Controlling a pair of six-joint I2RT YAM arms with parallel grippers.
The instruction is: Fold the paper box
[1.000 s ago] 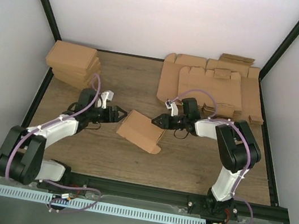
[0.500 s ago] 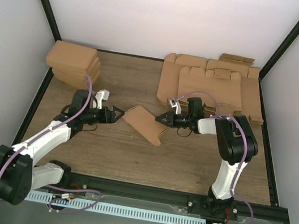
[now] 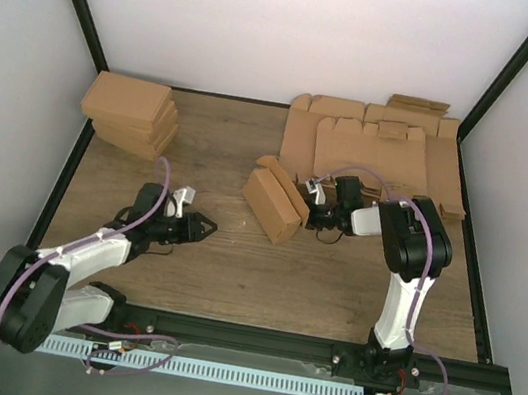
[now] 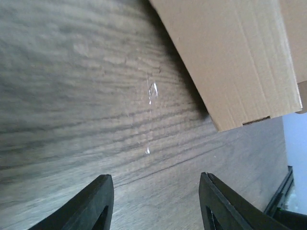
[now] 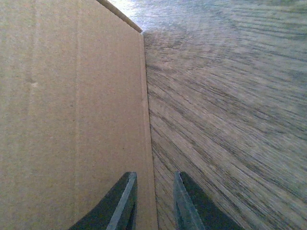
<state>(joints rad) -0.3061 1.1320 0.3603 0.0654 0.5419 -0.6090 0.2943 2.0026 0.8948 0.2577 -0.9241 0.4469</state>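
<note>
Middle of the frame in the overhead view, slightly above centre: the paper box [image 3: 274,202] is seen standing folded up on the wooden desk [image 3: 331,280], set at an angle. The right tool [image 3: 307,210] is pressed in just beside the box's right side; on its wrist camera the fingers [image 5: 125,201] are held only a narrow gap apart, with the box's edge lined up in that gap, and whether the cardboard is actually gripped cannot be told. Lower left of the box, the left tool [image 3: 204,229] is kept clear of it, jaws spread wide with nothing between them but bare desk. A stack of shallow brown boxes [image 3: 131,112] is parked upper left, and flat cardboard sheets [image 3: 384,147] are spread upper right.
</note>
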